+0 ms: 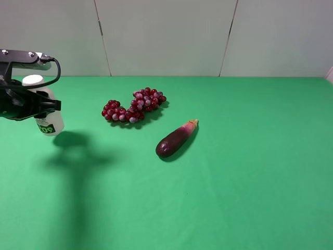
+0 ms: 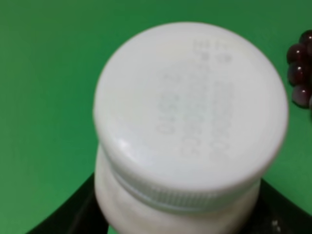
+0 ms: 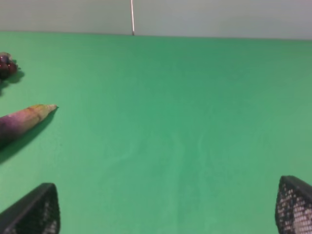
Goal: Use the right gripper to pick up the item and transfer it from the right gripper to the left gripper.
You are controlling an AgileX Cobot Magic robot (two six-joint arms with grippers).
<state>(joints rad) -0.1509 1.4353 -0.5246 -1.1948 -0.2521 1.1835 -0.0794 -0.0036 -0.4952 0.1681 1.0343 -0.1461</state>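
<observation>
The item, a white bottle (image 1: pixel 53 124) with a white cap and a green label, hangs upright above the green table at the far left. My left gripper (image 1: pixel 42 104) is shut on its body below the cap. In the left wrist view the round cap (image 2: pixel 190 117) fills the picture, with the black fingers (image 2: pixel 73 214) on both sides of the bottle. My right gripper (image 3: pixel 164 209) is out of the high view. In its wrist view the two fingertips (image 3: pixel 34 209) stand wide apart and empty over bare cloth.
A red grape bunch (image 1: pixel 134 107) lies at the table's middle back, and a dark purple eggplant (image 1: pixel 176 139) lies in front of it to the right. The eggplant's tip (image 3: pixel 22 119) shows in the right wrist view. A pale wall (image 1: pixel 166 36) closes the back.
</observation>
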